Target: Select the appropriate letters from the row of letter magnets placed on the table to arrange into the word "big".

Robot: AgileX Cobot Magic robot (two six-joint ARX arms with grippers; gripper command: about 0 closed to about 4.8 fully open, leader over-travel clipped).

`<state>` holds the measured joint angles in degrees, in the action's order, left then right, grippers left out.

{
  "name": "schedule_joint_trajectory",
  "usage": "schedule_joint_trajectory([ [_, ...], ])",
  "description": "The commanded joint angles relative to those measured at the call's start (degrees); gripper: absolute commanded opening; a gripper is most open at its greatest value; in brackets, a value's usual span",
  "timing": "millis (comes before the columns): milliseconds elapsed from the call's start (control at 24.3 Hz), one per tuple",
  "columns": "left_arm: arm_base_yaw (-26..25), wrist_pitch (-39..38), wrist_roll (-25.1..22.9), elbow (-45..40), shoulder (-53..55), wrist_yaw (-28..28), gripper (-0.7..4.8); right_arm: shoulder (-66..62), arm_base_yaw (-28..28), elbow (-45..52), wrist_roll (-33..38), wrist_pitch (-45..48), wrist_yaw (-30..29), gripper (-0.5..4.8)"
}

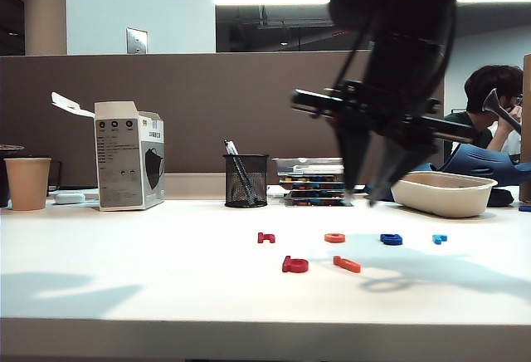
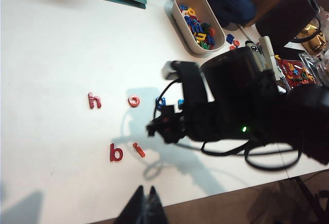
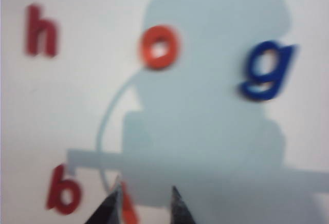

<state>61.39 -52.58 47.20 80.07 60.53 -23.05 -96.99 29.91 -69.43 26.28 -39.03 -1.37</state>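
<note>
1. Overhead, in the exterior view, you see the right gripper (image 1: 369, 192) hanging clear above the bench (image 1: 124, 279), holding nothing; the "b" (image 1: 294, 265) and "i" (image 1: 347, 264) lie side by side in front of the back row.
2. From the left wrist view, the left gripper (image 2: 145, 196) shows its fingers pressed together, empty, away from the letters.
3. Through the right wrist view, your right fingers (image 3: 109, 208) stand slightly spread; the "g" (image 3: 264, 70) lies beside the orange ring (image 3: 160, 47).

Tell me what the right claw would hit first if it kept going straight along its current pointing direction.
Most likely the orange-red "i", or the bare table right beside it. In the right wrist view the right claw points down with its fingertips apart and the "i" shows at one fingertip. The claw is well above the table, so the line is uncertain.
</note>
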Motion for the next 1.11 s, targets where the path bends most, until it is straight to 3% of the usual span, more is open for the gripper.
schedule_joint_trajectory([
  [41,-0.1,0.4,-0.2,0.2,-0.1,-0.1,-0.05,0.2,-2.0,-0.5,-1.2,0.6,2.0,1.18],
  [123,-0.1,0.4,-0.2,0.2,-0.1,-0.1,-0.05,0.2,-2.9,-0.8,-1.9,0.8,3.3,1.3],
  [165,-0.1,0.4,-0.2,0.2,-0.1,-0.1,-0.05,0.1,-3.5,-0.8,-2.6,1.8,4.1,1.74],
  [206,-0.1,0.4,-0.2,0.2,-0.1,-0.1,-0.05,0.1,-3.8,-0.8,-2.6,2.3,4.4,1.82],
  [494,0.0,0.4,-0.2,0.2,-0.1,-0.1,-0.05,-3.2,-5.0,-0.9,-4.3,6.9,5.4,1.81],
  [1111,-0.1,0.4,-0.2,0.2,-0.1,-0.2,-0.05,-8.1,-7.8,-2.9,-5.3,7.9,2.9,1.82],
])
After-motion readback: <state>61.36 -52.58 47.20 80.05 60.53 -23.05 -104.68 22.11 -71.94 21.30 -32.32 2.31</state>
